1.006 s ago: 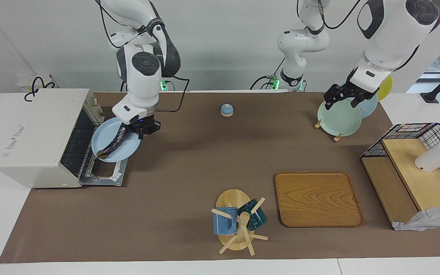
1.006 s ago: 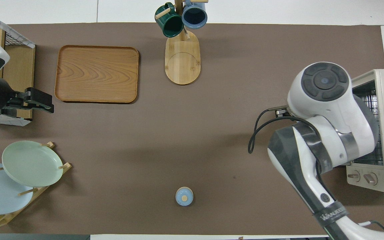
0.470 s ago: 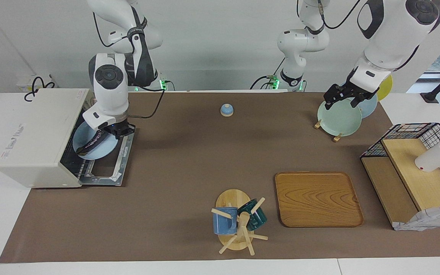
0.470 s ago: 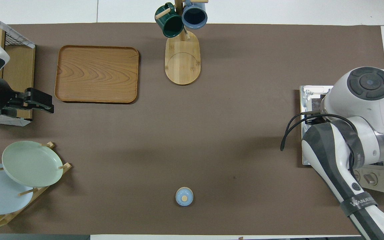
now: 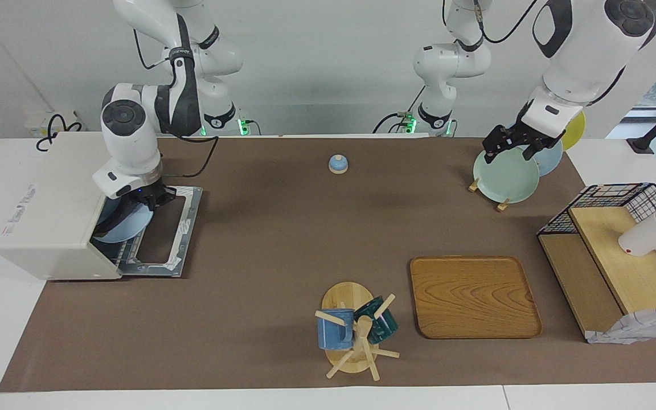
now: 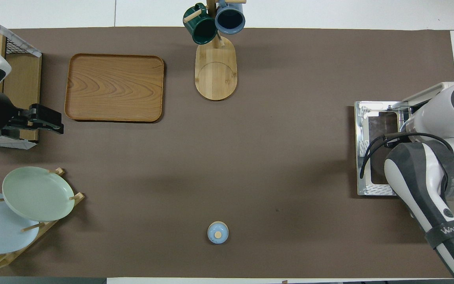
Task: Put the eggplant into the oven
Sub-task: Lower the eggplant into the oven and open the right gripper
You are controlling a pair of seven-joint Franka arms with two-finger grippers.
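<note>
The off-white oven (image 5: 49,216) stands at the right arm's end of the table, its door (image 5: 168,239) lying open and flat; the door also shows in the overhead view (image 6: 376,150). My right gripper (image 5: 148,199) is at the oven's mouth, shut on the rim of a light blue plate (image 5: 134,228). The plate is mostly inside the oven. The eggplant (image 5: 116,221) shows as a dark strip on the plate, in the oven's shade. In the overhead view my right arm hides the plate and the eggplant. My left gripper (image 5: 510,147) waits, open, above the table beside the plate rack.
A plate rack (image 5: 504,176) with green, blue and yellow plates stands near the left arm. A small blue bell (image 5: 337,164), a wooden tray (image 5: 474,296), a mug tree (image 5: 356,330) and a wire-and-wood shelf (image 5: 618,256) with a white cup (image 5: 650,233) are also on the table.
My right gripper has carried the plate with the eggplant from over the open door into the oven's mouth. The left arm has not moved.
</note>
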